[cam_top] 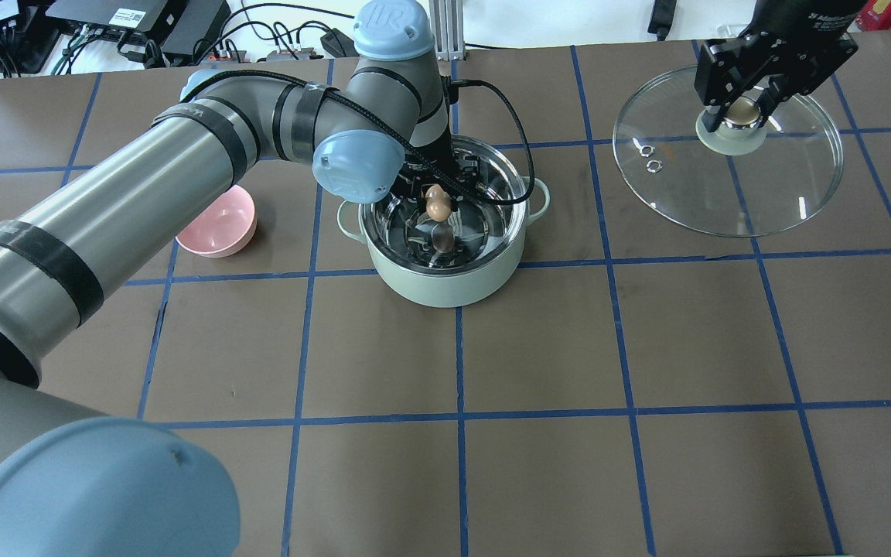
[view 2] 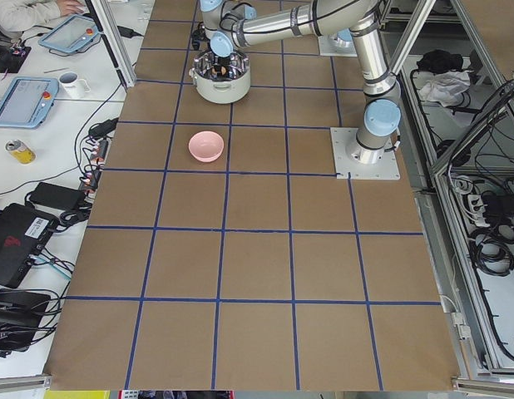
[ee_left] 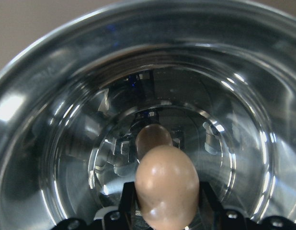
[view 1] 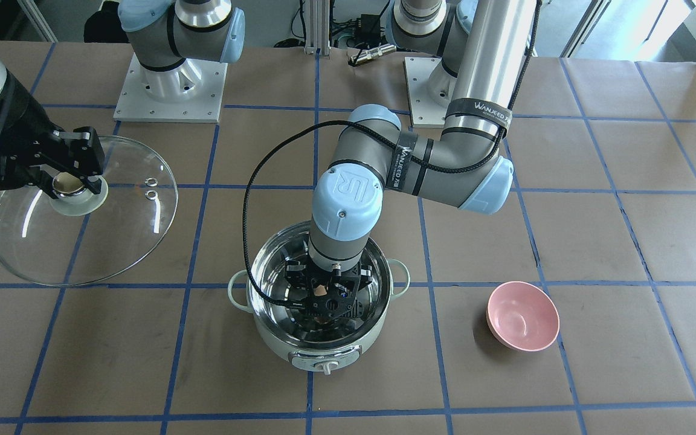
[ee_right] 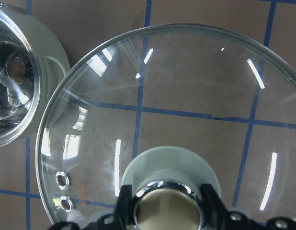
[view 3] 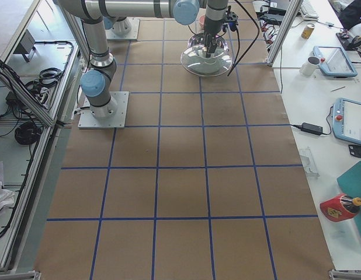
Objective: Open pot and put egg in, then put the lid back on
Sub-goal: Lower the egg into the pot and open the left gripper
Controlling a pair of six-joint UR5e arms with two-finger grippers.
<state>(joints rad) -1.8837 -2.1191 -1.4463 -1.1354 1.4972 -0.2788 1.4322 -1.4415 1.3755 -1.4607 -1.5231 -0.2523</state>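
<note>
The pale-green pot (cam_top: 445,282) stands uncovered at mid-table, also in the front view (view 1: 275,347). My left gripper (cam_top: 438,203) reaches down inside it, shut on the tan egg (cam_top: 438,206), which hangs above the steel floor. The left wrist view shows the egg (ee_left: 166,184) between the fingers with its reflection below. My right gripper (cam_top: 739,108) is shut on the tan-topped knob (ee_right: 167,203) of the glass lid (cam_top: 770,193). The lid (view 1: 124,229) hangs high to the side of the pot, well clear of the table.
A pink bowl (cam_top: 217,224) sits on the table on the pot's other side from the lid, also in the front view (view 1: 522,315). The left arm's cable (view 1: 257,199) loops over the pot rim. Both arm bases (view 1: 170,84) stand at the table's robot side.
</note>
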